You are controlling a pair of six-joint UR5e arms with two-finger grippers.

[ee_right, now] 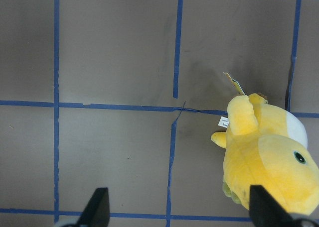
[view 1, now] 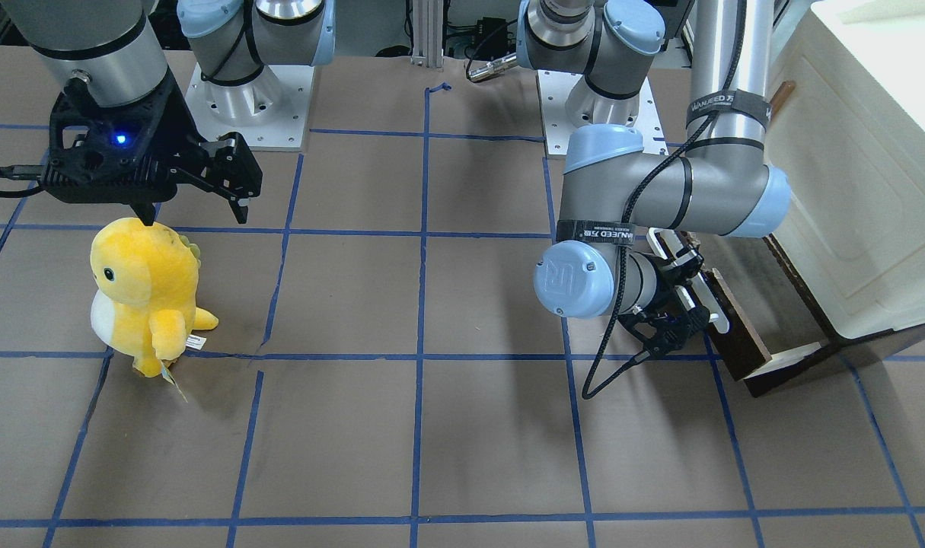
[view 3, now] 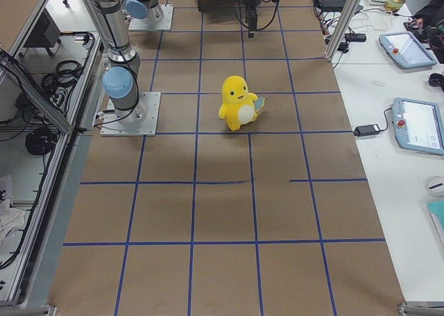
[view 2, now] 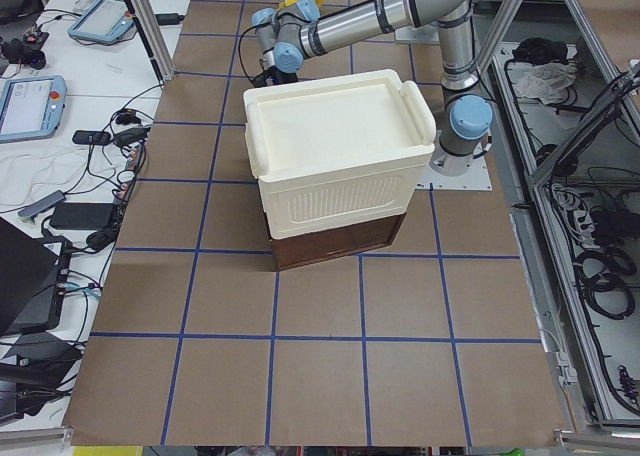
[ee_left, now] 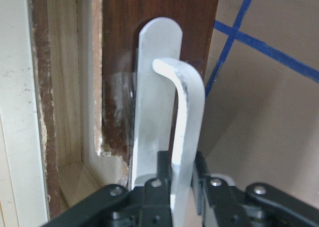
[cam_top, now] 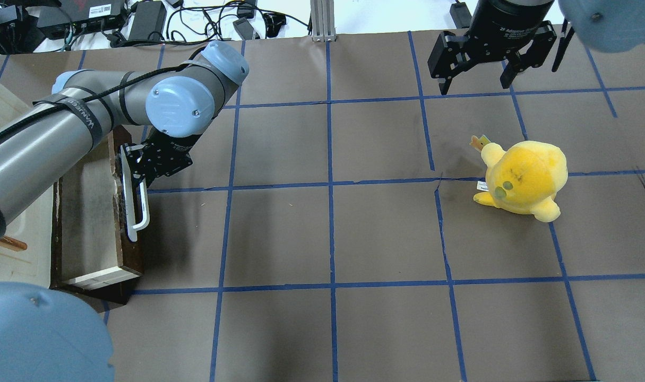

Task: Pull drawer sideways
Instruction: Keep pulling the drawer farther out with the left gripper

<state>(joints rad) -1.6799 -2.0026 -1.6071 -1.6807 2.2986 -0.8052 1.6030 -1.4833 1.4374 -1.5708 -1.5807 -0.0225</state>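
Drawer [cam_top: 86, 212]: dark brown front panel, pale cream box sides, edges chipped; stands part way out of the cream cabinet [view 2: 335, 166], at the robot's left end of the counter [cam_top: 327, 239].
Handle [ee_left: 187, 132]: long white bar on the front panel.
Left jaws: clamped on the handle.
Right jaws: wide apart, empty, near the yellow plush [cam_top: 524, 180].

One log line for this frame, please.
left gripper: shut on handle | drawer: partly out of cabinet | right gripper: open, empty, above table near plush toy
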